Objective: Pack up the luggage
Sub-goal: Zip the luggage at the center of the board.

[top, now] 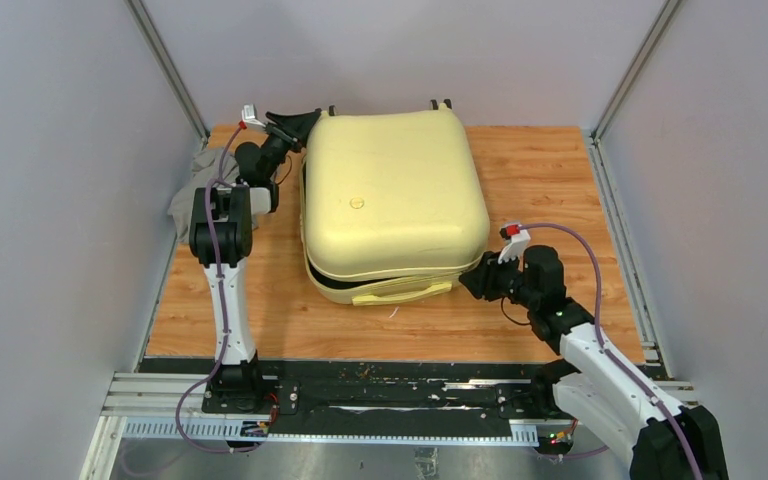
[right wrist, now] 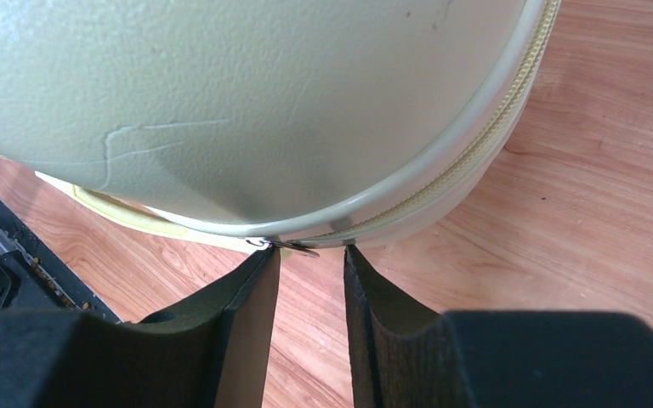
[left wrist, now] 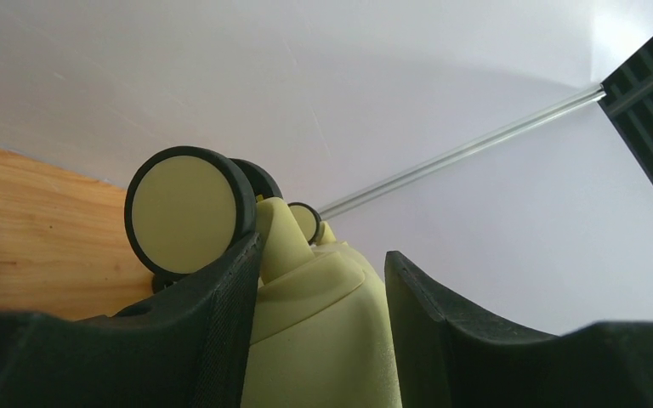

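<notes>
The pale-yellow luggage [top: 390, 195] lies flat in the middle of the table. Its lid is down, with a dark gap along the near edge above the yellow side handle [top: 405, 293]. My left gripper [top: 300, 125] is open and straddles the luggage's far left corner [left wrist: 323, 340], next to a black-and-cream wheel [left wrist: 183, 212]. My right gripper [top: 472, 278] is at the near right corner, slightly open. In the right wrist view its tips [right wrist: 310, 252] touch the zipper line of the shell [right wrist: 247, 110]. A small metal zipper pull [right wrist: 293, 247] lies by the left fingertip, not pinched.
A grey cloth [top: 192, 185] lies bunched at the left table edge beside the left arm. Grey walls close in the table on three sides. A black rail [top: 380, 395] with both arm bases runs along the near edge.
</notes>
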`<act>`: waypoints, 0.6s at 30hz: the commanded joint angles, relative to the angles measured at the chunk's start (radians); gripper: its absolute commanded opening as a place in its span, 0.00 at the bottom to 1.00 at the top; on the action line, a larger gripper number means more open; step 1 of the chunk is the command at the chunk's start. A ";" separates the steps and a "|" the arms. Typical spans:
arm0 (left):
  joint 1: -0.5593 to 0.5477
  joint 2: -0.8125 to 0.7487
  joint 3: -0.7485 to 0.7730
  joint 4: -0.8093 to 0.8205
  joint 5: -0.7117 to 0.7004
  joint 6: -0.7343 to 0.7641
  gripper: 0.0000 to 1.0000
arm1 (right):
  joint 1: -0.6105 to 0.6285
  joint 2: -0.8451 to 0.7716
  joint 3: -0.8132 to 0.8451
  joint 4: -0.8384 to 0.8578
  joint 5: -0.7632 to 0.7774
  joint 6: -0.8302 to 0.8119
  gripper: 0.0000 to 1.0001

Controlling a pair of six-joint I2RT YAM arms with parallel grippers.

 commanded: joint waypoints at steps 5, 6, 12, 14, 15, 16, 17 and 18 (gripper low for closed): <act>-0.067 -0.084 -0.018 0.129 0.047 -0.034 0.48 | 0.067 -0.024 -0.010 0.161 0.057 0.078 0.34; -0.067 -0.087 -0.021 0.135 0.043 -0.037 0.46 | 0.070 -0.029 -0.012 0.160 0.063 0.081 0.34; -0.072 -0.101 -0.033 0.165 0.026 -0.044 0.40 | 0.078 -0.051 -0.028 0.169 0.082 0.101 0.26; -0.072 -0.106 -0.038 0.169 0.020 -0.046 0.39 | 0.082 -0.053 -0.029 0.174 0.078 0.103 0.22; -0.072 -0.108 -0.041 0.171 0.017 -0.046 0.38 | 0.082 -0.053 -0.029 0.174 0.075 0.103 0.20; -0.074 -0.110 -0.043 0.173 0.015 -0.045 0.36 | 0.082 -0.054 -0.028 0.174 0.074 0.103 0.18; -0.074 -0.112 -0.047 0.175 0.014 -0.044 0.35 | 0.084 -0.055 -0.027 0.174 0.072 0.103 0.17; -0.075 -0.114 -0.050 0.176 0.013 -0.043 0.35 | 0.084 -0.056 -0.029 0.173 0.072 0.104 0.16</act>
